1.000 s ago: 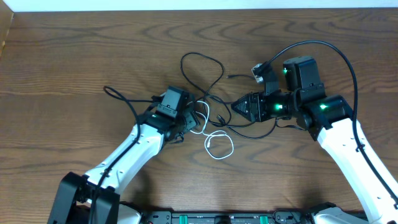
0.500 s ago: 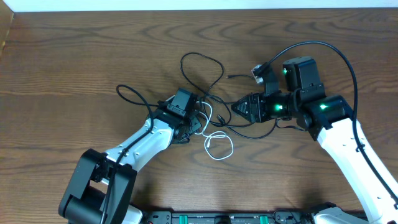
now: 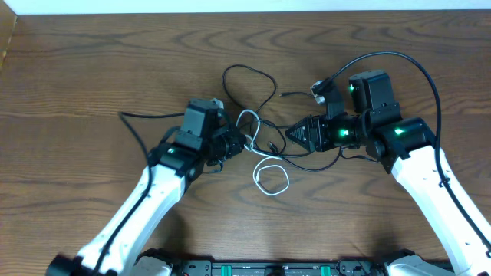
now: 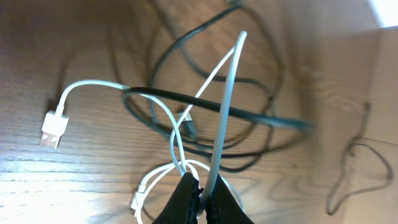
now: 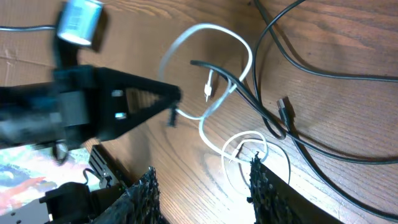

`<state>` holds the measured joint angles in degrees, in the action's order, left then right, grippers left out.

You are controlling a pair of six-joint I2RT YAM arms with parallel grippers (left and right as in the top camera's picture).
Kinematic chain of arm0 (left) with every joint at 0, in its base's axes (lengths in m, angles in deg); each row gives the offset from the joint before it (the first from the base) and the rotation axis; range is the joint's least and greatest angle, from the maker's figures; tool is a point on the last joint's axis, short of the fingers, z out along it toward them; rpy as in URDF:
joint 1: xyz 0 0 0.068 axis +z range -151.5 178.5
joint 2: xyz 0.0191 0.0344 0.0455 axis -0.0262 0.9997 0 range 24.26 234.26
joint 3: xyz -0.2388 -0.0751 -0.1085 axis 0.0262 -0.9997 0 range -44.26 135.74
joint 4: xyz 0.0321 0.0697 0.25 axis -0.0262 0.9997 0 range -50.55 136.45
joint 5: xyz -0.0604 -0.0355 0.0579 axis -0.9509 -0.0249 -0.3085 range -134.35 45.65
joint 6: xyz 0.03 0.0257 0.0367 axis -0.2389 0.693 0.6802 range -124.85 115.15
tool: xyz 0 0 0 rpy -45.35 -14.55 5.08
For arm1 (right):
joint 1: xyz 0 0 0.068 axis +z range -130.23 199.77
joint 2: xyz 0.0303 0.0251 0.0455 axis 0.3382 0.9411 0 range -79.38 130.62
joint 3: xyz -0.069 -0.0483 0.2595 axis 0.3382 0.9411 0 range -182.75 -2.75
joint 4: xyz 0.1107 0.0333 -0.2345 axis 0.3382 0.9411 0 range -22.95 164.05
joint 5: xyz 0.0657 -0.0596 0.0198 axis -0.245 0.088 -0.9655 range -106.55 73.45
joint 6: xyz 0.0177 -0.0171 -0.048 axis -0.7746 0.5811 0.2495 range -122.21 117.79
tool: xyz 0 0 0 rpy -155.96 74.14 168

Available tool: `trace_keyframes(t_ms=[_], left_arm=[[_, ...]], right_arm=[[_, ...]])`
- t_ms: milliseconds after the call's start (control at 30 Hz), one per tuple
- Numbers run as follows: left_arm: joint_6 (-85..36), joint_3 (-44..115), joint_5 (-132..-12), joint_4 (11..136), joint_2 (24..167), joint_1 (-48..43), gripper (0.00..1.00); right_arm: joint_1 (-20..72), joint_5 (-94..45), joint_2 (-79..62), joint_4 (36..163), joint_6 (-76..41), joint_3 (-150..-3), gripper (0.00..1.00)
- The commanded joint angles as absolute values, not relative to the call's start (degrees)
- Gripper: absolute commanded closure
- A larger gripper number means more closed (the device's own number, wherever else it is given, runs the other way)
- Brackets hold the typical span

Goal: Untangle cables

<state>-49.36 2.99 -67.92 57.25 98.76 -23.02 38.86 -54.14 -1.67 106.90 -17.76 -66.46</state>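
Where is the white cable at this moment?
Table centre in the overhead view: the left gripper pinches a strand of the white cable, which crosses the black cable; its loop lies on the wood beside that gripper.

Our left arm [image 3: 146, 199] reaches in from the lower left, the left claw [image 3: 242, 142] pinched fully shut, tips pointing right. Our right arm [image 3: 433, 180] bends in from the lower right, the right claw [image 3: 291, 132] facing left with fingers parted
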Motion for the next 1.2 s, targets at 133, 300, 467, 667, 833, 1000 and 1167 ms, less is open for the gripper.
trace_keyframes(t_ms=[133, 300, 467, 667, 833, 1000, 1167], left_arm=[[-48.59, 2.81, -69.39, 58.41, 89.43, -22.67, 0.92], [-48.35, 2.81, -69.48, 58.43, 86.39, -22.67, 0.92], [-48.38, 2.86, -69.91, 58.37, 83.99, -22.63, 0.92], [-76.53, 2.86, -76.12, 59.79, 81.37, -18.47, 0.92], [-85.16, 2.86, -76.08, 59.92, 81.39, -18.43, 0.92], [-84.35, 2.86, -76.08, 59.88, 81.39, -18.43, 0.92], [-73.05, 2.86, -76.12, 58.81, 81.39, -18.45, 0.92]], right_arm=[[39.36, -54.16, -2.22, 107.08, -18.07, -66.76, 0.54], [39.36, -54.22, -2.22, 107.12, -18.09, -66.76, 0.53], [40.0, -54.2, -1.85, 106.25, -20.64, -66.74, 0.53], [42.29, -54.16, 1.21, 104.92, -25.45, -66.74, 0.56], [42.42, -54.16, 2.22, 105.16, -26.94, -66.74, 0.62], [42.42, -53.98, 2.22, 103.89, -28.4, -66.74, 0.64], [42.42, -53.94, 2.24, 103.87, -28.34, -66.74, 0.64]])
